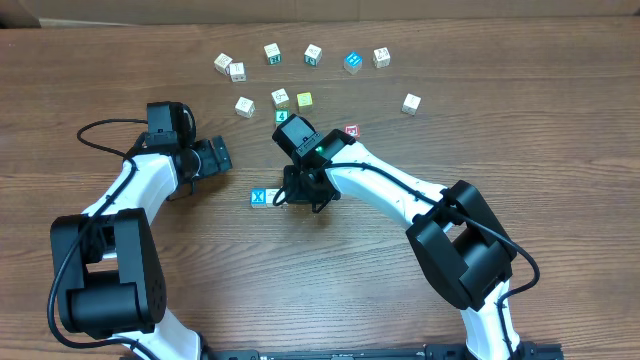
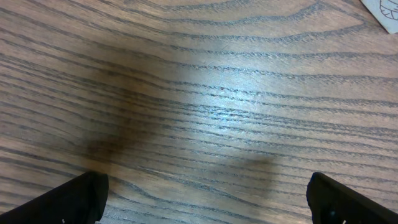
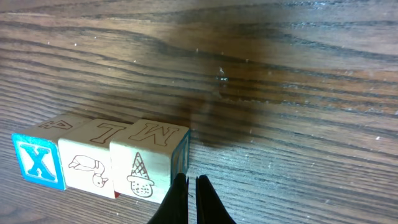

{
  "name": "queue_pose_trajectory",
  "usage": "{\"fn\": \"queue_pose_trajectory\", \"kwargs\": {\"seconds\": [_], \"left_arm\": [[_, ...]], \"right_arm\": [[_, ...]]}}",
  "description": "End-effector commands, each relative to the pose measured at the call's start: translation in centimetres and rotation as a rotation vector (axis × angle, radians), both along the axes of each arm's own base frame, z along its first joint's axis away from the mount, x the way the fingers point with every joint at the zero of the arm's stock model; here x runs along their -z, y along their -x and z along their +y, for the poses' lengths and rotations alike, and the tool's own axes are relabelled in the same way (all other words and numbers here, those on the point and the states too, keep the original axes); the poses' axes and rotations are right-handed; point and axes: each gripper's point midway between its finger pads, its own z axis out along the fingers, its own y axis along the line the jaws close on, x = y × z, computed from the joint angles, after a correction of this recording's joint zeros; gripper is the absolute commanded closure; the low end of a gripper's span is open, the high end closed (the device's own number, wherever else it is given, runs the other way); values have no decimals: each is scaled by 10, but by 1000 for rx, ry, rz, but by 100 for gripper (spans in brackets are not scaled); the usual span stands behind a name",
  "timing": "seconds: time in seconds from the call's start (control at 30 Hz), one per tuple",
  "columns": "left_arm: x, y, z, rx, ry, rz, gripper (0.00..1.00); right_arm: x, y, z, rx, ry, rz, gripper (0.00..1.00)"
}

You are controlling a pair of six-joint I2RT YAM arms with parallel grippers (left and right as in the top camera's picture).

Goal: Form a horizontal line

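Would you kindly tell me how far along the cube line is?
Done: blue X cube, L cube and M cube sit touching in a row. In hand: nothing; right gripper is shut beside the M cube, left gripper open, idle. Left: adding loose cubes.

I counted three letter cubes in a touching row: one blue X cube (image 3: 38,163), one L cube (image 3: 87,163), one M cube (image 3: 142,167). Toward twelve o'clock lay twelve loose cubes (image 1: 272,52), including one red-faced cube (image 1: 351,130) and one yellow-green cube (image 1: 304,100).

Three cubes (image 3: 93,163) lie touching in one row.
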Motion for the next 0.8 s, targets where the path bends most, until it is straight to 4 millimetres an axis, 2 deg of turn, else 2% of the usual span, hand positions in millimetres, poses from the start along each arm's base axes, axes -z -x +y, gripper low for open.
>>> {"fn": "queue_pose_trajectory", "kwargs": {"seconds": [0.0, 0.17, 0.33, 0.6, 0.77], "left_arm": [[6, 3, -2, -5, 12, 17, 1], [6, 3, -2, -6, 12, 17, 1], [6, 3, -2, -5, 12, 17, 0], [6, 3, -2, -6, 12, 17, 0], [6, 3, -2, -6, 12, 17, 0]], "right_arm": [[-4, -3, -3, 12, 9, -24, 96], [-4, -14, -13, 32, 66, -83, 96], [-10, -43, -21, 76, 115, -223, 96], [-36, -88, 13, 88, -42, -420, 96], [-41, -91, 19, 91, -67, -442, 96]]}}
